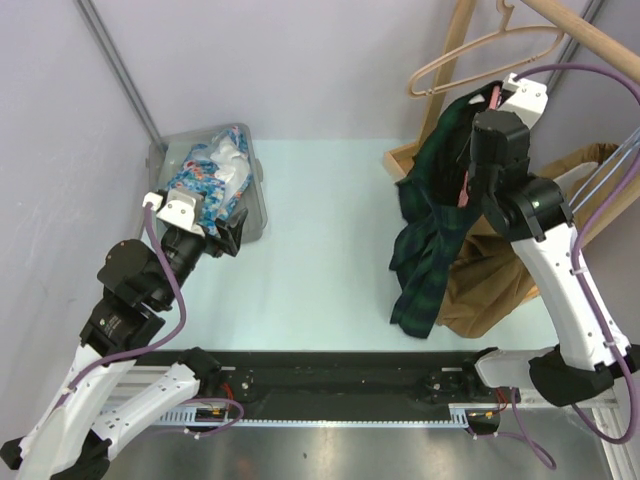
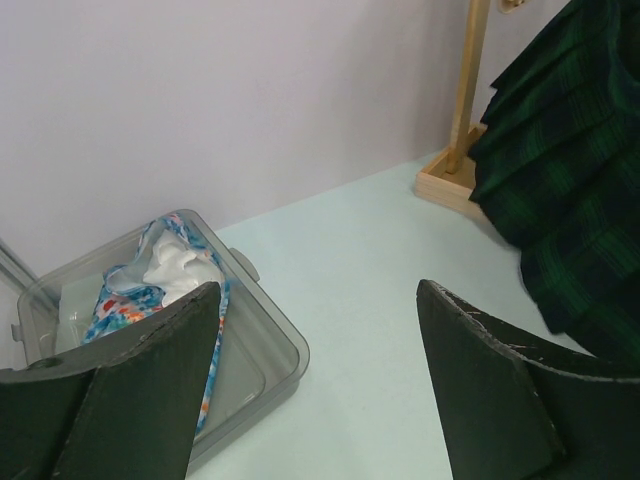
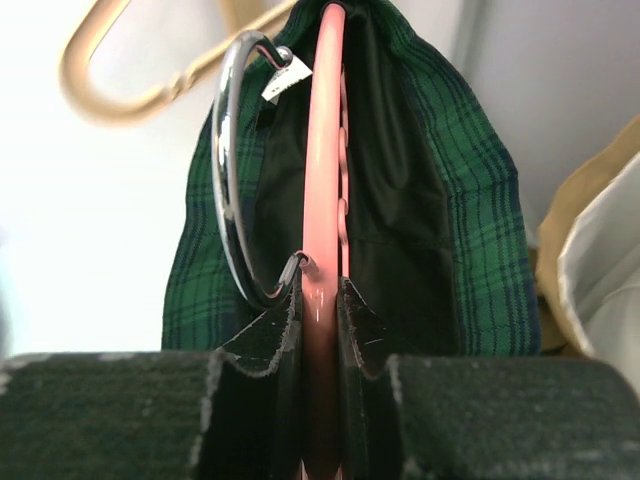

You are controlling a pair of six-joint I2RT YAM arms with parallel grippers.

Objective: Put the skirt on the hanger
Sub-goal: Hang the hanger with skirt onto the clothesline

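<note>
A dark green plaid skirt [image 1: 432, 220] hangs from a pink hanger [image 3: 322, 180] with a metal hook [image 3: 232, 170]. My right gripper [image 3: 320, 300] is shut on the pink hanger's bar and holds it up at the right, near the wooden rack [image 1: 470, 60]. The skirt drapes down to the table. It also shows at the right of the left wrist view [image 2: 570, 190]. My left gripper [image 2: 320, 330] is open and empty, high over the table beside the grey bin [image 1: 255, 215].
The grey plastic bin [image 2: 270, 350] at the left holds blue patterned and white clothes [image 1: 212, 170]. A beige wooden hanger [image 1: 480, 50] hangs on the rack. Brown fabric [image 1: 490, 290] lies under the skirt at the right. The rack's wooden base [image 2: 450, 185] stands at the back.
</note>
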